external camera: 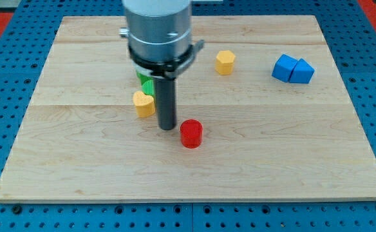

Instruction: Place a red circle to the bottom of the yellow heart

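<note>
My tip (167,127), the lower end of a straight dark rod with no claw to open or close, rests on the pale wooden board (78,174). It stands just left of the red circle (190,134), a short glossy cylinder, very close or perhaps touching. The yellow heart (143,103) lies just up and left of the tip. A green block (145,82), shape mostly hidden by the arm's grey housing, sits above the heart. A yellow hexagon-like block (225,62) lies toward the view's top, and two touching blue blocks (292,69) farther right.
</note>
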`<state>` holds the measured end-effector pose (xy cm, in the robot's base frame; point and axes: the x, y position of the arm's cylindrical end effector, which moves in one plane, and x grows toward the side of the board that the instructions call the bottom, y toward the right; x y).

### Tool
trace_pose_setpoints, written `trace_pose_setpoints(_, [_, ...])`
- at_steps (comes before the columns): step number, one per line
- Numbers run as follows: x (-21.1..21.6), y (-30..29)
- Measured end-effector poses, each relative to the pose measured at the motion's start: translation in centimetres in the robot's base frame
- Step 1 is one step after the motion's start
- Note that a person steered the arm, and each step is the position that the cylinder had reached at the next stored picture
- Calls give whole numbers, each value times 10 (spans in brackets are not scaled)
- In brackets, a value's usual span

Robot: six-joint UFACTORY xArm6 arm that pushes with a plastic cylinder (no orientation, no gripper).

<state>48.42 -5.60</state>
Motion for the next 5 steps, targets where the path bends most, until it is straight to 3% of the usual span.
trace_pose_setpoints(2, [-18,-25])
trace_pose_setpoints(3, [-12,-78])
trace_pose_setpoints(4, [6,-80])
trace_pose_setpoints(5, [5,-7])
